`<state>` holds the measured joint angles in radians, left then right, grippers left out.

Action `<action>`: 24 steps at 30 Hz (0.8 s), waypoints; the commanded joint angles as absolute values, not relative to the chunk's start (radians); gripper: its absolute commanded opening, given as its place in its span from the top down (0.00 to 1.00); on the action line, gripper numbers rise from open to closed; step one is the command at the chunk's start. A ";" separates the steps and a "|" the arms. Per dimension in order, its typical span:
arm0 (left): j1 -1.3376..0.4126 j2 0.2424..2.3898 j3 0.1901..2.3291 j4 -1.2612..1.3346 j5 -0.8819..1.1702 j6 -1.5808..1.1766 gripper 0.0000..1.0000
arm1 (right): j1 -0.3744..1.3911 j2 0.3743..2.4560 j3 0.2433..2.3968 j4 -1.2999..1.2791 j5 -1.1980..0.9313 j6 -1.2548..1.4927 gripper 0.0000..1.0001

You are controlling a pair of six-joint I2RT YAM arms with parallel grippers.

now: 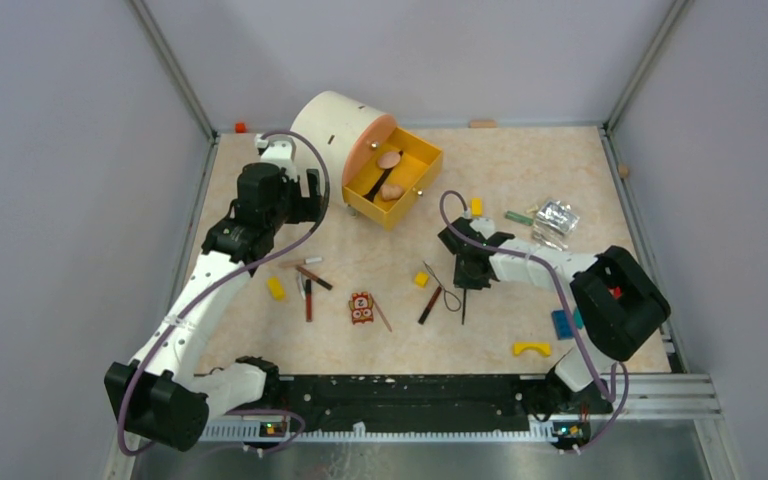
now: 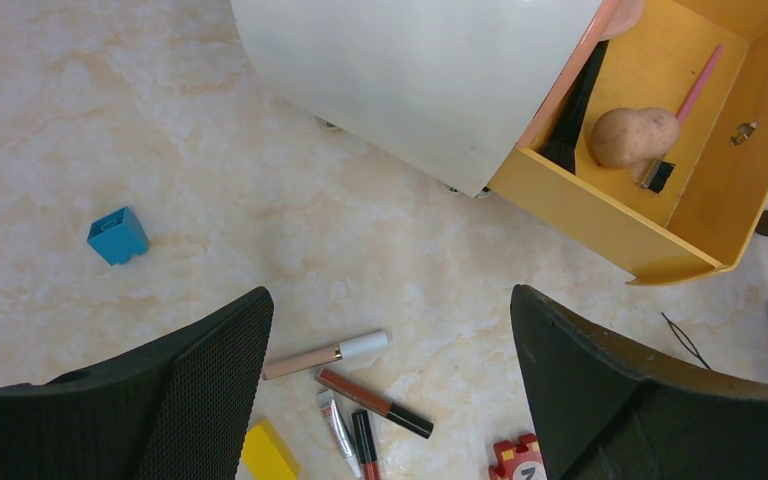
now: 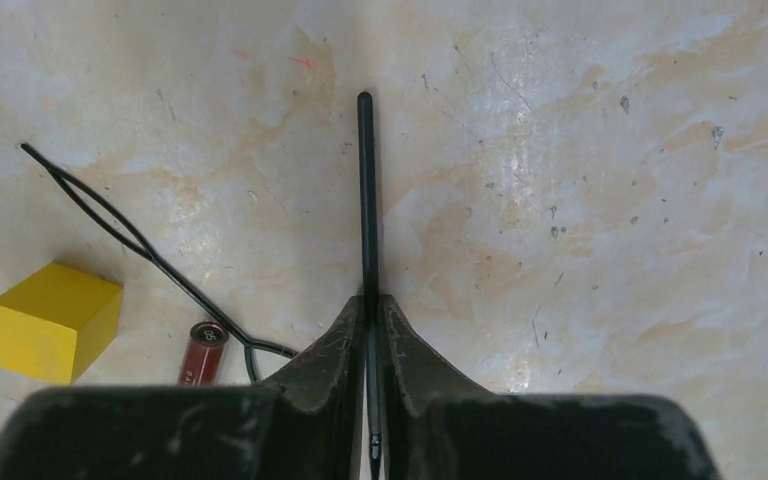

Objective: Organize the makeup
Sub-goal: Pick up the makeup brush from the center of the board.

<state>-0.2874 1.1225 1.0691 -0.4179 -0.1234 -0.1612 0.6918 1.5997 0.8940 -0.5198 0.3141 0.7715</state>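
Note:
My right gripper [image 3: 370, 300] is shut on a thin black pencil [image 3: 365, 190] whose far end lies along the tabletop; from above the gripper [image 1: 470, 270] sits mid-table. Left of it lie a black wire-loop tool [image 3: 130, 225] and a dark red stick [image 3: 203, 352]. My left gripper [image 2: 390, 300] hangs open and holds nothing, above a cluster of sticks: a beige one with a white cap [image 2: 325, 355], a brown one [image 2: 375, 403] and a silver tube [image 2: 338, 430]. The open yellow drawer [image 2: 600, 215] holds a peach puff [image 2: 633, 136], a pink-handled brush [image 2: 698, 85] and a black brush [image 2: 575, 105].
The drawer belongs to a white rounded cabinet [image 1: 335, 125] at the back. Yellow blocks [image 1: 276, 288] [image 3: 53, 320], an orange-red toy figure [image 1: 362, 308], a foil packet [image 1: 557, 215], a blue block [image 1: 564, 323] and a yellow arch [image 1: 531, 348] lie about.

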 commanded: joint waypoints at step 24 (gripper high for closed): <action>-0.280 1.103 1.058 -0.374 -0.125 -0.149 0.06 | 0.610 1.633 1.577 -0.356 0.266 0.604 1.00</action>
